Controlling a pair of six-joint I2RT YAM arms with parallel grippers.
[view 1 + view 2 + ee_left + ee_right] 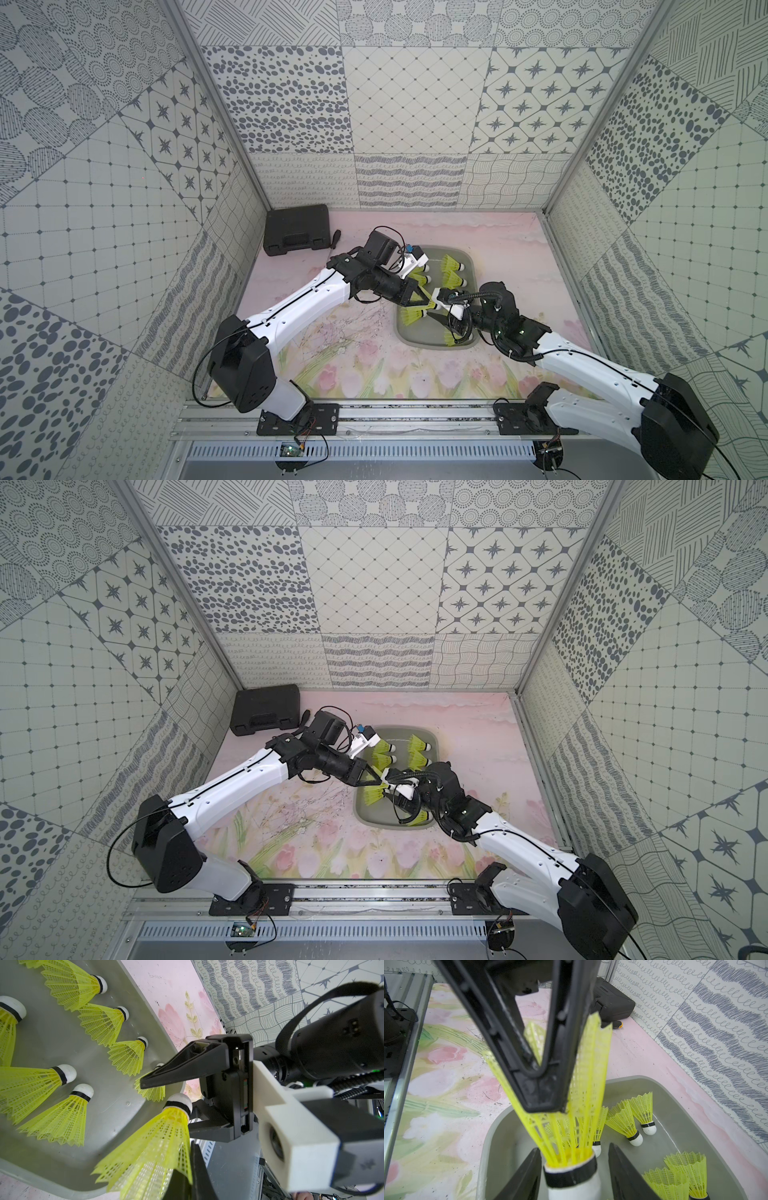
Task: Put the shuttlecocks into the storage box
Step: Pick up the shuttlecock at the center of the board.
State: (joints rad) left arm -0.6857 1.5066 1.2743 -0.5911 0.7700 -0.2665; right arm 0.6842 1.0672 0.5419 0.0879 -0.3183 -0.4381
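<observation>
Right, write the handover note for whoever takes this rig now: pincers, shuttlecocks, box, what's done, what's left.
Left pincer: shut on the skirt of one shuttlecock, holding it over the storage box.
Right pincer: open, with a finger on either side of that shuttlecock's white tip and a gap showing on both sides.
Done: at least seven other shuttlecocks lie in the box. I see none outside it, though the arms hide part of the scene.
Left: get the held one into the box, probably by the right taking it or the left letting go. Then pull both arms clear.
</observation>
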